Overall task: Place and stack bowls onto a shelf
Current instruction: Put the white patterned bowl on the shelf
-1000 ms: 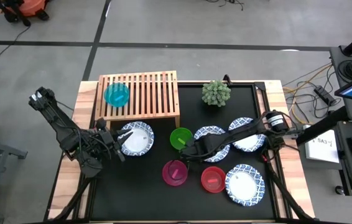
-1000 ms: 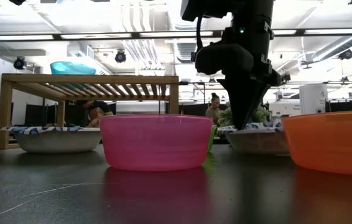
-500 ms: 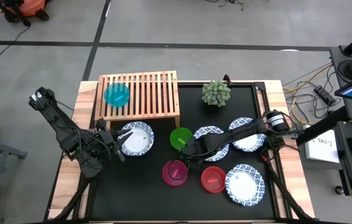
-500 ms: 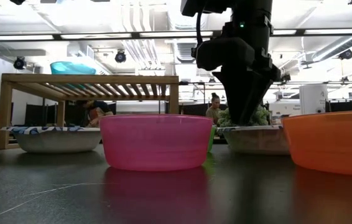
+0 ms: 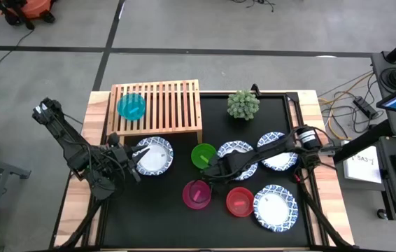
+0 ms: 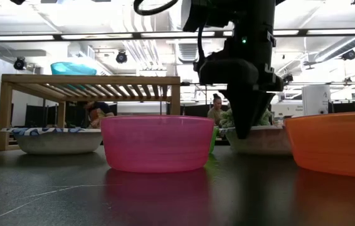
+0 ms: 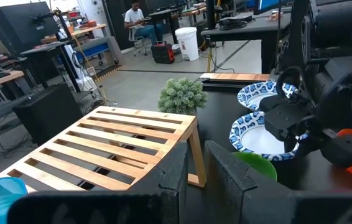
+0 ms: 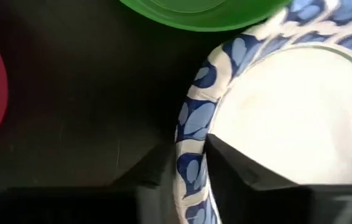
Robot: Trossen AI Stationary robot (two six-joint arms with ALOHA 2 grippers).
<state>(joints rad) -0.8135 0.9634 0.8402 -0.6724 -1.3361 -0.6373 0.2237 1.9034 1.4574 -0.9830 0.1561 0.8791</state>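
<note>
My right gripper (image 5: 214,169) points down at the left rim of a white bowl with a blue patterned rim (image 5: 241,155), beside the green bowl (image 5: 203,155), and is shut on that rim. A teal bowl (image 5: 131,106) sits on the slatted top of the light-wood shelf (image 5: 166,105). My left gripper (image 5: 136,155) waits level at the left edge of another white bowl (image 5: 154,155) in front of the shelf. Its fingers (image 7: 170,177) are almost together and hold nothing. The pink bowl (image 5: 197,194) and red bowl (image 5: 239,201) stand on the mat nearer the front. My right gripper (image 8: 188,150) takes the white bowl's blue rim (image 8: 191,134) on the side toward the green bowl. One finger (image 8: 238,171) is inside the bowl and one (image 8: 154,171) is outside. The fingers come from above, pointing down. The bowl rests on the mat.
Two more white bowls with blue rims (image 5: 280,150) (image 5: 276,207) lie at the right of the mat. A small potted plant (image 5: 243,104) stands at the back, right of the shelf. The shelf's right half is bare slats.
My right gripper was shut above the white bowl's rim. It opened wide, then closed with one finger on each side of the rim. The bowl has stayed on the mat.
</note>
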